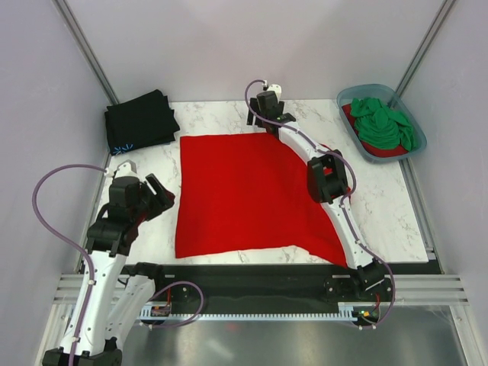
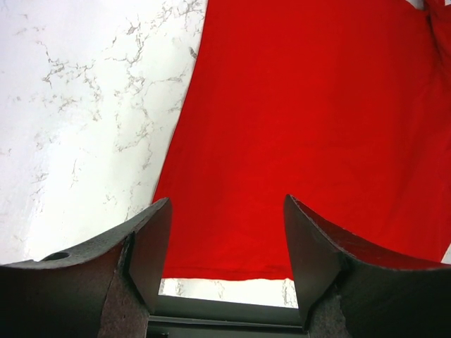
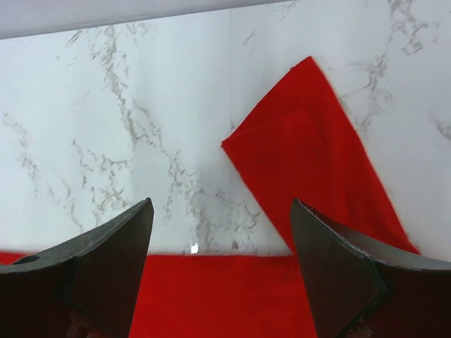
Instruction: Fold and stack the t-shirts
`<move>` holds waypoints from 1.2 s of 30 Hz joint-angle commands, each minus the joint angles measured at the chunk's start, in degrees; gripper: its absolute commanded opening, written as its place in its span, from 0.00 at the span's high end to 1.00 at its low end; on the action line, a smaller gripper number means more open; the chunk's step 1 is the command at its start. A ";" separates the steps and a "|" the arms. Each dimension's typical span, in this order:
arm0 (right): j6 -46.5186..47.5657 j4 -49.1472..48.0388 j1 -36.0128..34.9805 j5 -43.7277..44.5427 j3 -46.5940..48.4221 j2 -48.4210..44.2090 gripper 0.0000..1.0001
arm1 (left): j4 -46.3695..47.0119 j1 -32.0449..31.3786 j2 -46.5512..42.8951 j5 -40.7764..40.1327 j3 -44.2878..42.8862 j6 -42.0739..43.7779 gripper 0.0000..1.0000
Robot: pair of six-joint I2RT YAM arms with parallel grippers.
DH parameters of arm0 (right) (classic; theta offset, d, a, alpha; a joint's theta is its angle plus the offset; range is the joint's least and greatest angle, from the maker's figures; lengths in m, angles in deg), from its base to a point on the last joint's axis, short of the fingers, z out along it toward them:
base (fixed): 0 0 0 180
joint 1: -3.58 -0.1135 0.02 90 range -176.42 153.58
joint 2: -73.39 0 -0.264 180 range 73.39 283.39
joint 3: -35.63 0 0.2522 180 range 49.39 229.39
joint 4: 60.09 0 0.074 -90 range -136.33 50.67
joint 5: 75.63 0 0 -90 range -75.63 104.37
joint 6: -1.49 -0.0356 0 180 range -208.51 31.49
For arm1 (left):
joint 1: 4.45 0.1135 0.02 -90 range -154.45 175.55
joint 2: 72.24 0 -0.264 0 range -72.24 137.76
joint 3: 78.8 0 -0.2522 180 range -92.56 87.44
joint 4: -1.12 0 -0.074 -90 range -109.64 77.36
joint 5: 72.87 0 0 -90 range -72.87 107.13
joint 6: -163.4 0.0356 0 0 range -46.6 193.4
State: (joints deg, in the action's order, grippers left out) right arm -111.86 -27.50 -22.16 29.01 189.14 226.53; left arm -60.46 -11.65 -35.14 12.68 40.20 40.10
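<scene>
- Tub (image 1: 345, 97) sitting far-right on bench (image 1: 381, 198), holding green t-shirt (image 1: 385, 126); black t-shirt (image 1: 141, 120) lying folded far-left.
- Red t-shirt (image 1: 244, 194) lying flat, ctr.
- Left end effector (image 2: 225, 211) gaping wide, empty, by its left edge; right end effector (image 3: 222, 211) gaping, empty, at far edge.

A blue-grey tub (image 1: 352, 93) sits at the far-right corner of the marble table (image 1: 381, 206).

No readable text, number or brand is showing anywhere, and the folded black t-shirt (image 1: 141, 118) is bearing only a small light-blue mark (image 1: 126, 147) (too small to make out as letters).
</scene>
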 commanded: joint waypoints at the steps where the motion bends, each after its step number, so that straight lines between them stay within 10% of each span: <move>1: 3.75 -3.89 0.34 6.10 2.38 2.24 0.15 | 1.93 0.08 0.34 -0.91 0.22 2.01 0.29; 9: 2.61 2.00 0.42 3.12 4.40 6.56 0.34 | 1.93 0.08 1.04 -0.91 0.14 1.92 0.29; 19: 0.59 6.04 1.92 -2.06 3.35 6.38 0.99 | 1.85 0.08 2.01 -1.26 0.13 1.66 0.30; 27: 12.46 -4.94 8.06 -6.03 -1.49 -7.32 1.00 | 1.67 0.08 2.89 -1.44 0.13 1.57 0.30; 29: 9.57 -8.09 12.61 -2.79 -2.27 -8.91 0.97 | 1.67 0.08 2.98 -1.44 0.22 1.57 0.30; 32: 4.46 -10.39 17.02 -0.31 -0.89 -9.27 0.28 | 1.67 0.08 2.98 -1.27 0.22 1.57 0.30; 36: 3.14 -6.97 18.53 1.89 -0.51 -9.69 0.02 | 1.67 0.08 2.80 -1.18 0.14 1.57 0.30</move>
State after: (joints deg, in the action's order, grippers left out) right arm -106.66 -33.99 -4.76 27.39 187.89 220.71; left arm -60.46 -11.65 -32.12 12.66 40.41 40.08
